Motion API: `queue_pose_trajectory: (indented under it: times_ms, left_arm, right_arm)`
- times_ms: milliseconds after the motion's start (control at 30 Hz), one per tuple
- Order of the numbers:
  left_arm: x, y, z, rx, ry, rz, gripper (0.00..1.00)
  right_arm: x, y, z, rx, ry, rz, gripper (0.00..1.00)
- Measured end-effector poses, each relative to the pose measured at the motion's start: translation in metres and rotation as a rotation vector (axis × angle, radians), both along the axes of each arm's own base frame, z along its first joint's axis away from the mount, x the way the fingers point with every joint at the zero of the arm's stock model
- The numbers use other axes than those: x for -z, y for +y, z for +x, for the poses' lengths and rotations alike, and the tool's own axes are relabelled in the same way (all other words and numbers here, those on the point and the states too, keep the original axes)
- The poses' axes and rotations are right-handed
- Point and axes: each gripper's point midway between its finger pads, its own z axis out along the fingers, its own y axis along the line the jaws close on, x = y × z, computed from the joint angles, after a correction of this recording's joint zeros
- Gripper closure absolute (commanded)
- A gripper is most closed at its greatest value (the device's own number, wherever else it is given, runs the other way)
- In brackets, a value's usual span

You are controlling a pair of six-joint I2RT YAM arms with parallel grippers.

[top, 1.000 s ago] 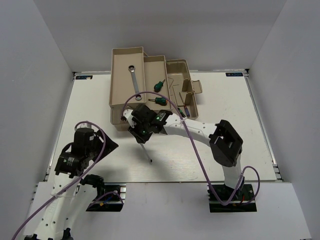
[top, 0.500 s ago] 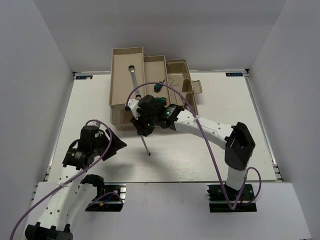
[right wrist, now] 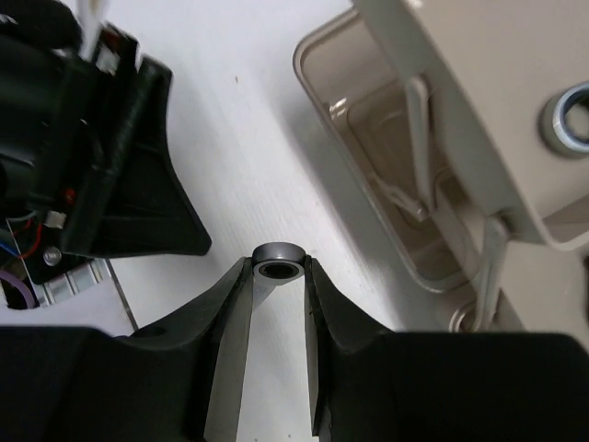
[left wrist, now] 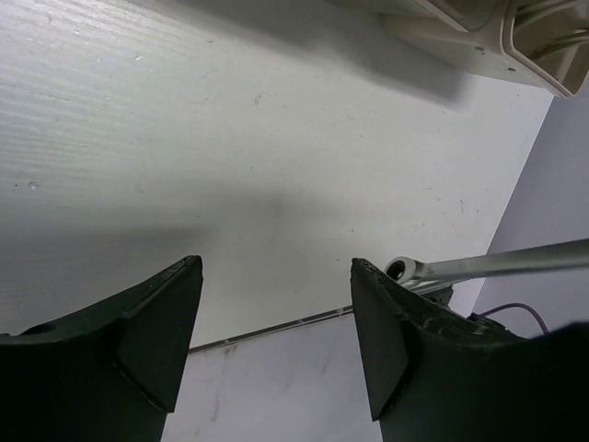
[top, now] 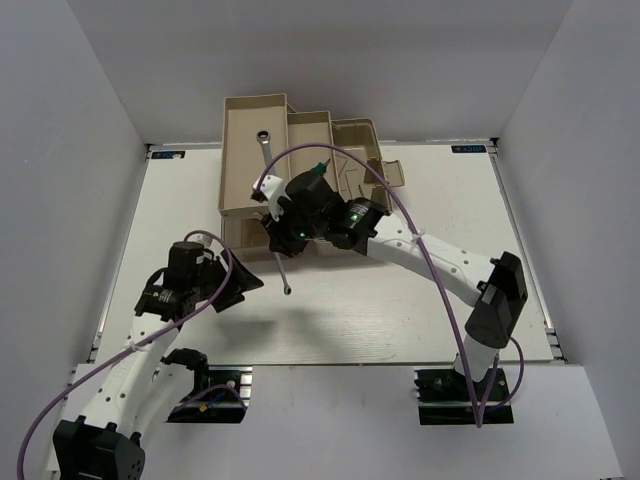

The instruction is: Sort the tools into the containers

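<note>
My right gripper (top: 282, 247) is shut on the short silver wrench (top: 284, 275), which hangs down over the white table just in front of the toolbox; its ring end shows between the fingers in the right wrist view (right wrist: 279, 255). The long wrench (top: 266, 152) lies in the left beige tray (top: 238, 165). A green-handled screwdriver (top: 318, 172) lies in the middle tray (top: 310, 132), partly hidden by the arm. My left gripper (top: 243, 283) is open and empty, just left of the held wrench, which also shows in the left wrist view (left wrist: 497, 264).
The toolbox's bottom compartment (right wrist: 405, 221) is open below the raised trays. A beige compartment holding thin tools lies open at the right. Grey walls enclose the table on three sides. The right arm's purple cable (top: 400, 215) arcs over the toolbox.
My right gripper has carried the short wrench up and back toward the toolbox's left front. My left gripper has reached forward and right, closer to the wrench.
</note>
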Motion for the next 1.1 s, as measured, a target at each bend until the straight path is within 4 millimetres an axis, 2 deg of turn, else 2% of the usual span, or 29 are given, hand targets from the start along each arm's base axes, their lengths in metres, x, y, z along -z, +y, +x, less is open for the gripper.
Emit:
queue_pose_trajectory:
  times_ms: [300, 433, 600, 733, 800, 900, 1000, 1033, 1100]
  left_arm:
    - [-0.003, -0.005, 0.006, 0.016, -0.015, -0.019, 0.26]
    - [-0.005, -0.005, 0.007, 0.016, -0.016, -0.019, 0.26]
    - [-0.008, -0.004, 0.005, 0.015, -0.015, -0.017, 0.26]
    - [-0.009, -0.002, 0.002, 0.009, -0.009, -0.01, 0.26]
    - [-0.012, -0.001, 0.001, 0.004, -0.012, -0.005, 0.26]
    - [-0.017, 0.001, 0.002, -0.004, -0.026, 0.001, 0.26]
    - [-0.022, 0.003, 0.004, -0.014, -0.045, 0.009, 0.25]
    - [-0.023, 0.004, 0.004, -0.02, -0.05, 0.015, 0.25]
    - [-0.027, 0.007, 0.006, -0.031, -0.064, 0.029, 0.24]
  right_arm:
    - [-0.05, 0.004, 0.014, 0.035, -0.047, 0.112, 1.0]
    - [-0.084, 0.005, 0.029, 0.068, -0.084, 0.187, 1.0]
    - [-0.14, 0.011, 0.061, 0.129, -0.135, 0.323, 1.0]
    - [-0.167, 0.017, 0.092, 0.19, -0.147, 0.411, 1.0]
    - [-0.169, 0.019, 0.108, 0.225, -0.142, 0.434, 1.0]
    - [-0.161, 0.022, 0.133, 0.279, -0.147, 0.451, 1.0]
    - [-0.137, 0.029, 0.161, 0.322, -0.144, 0.44, 1.0]
    - [-0.126, 0.033, 0.168, 0.33, -0.139, 0.43, 0.98]
    - [-0.099, 0.04, 0.181, 0.342, -0.119, 0.4, 0.78]
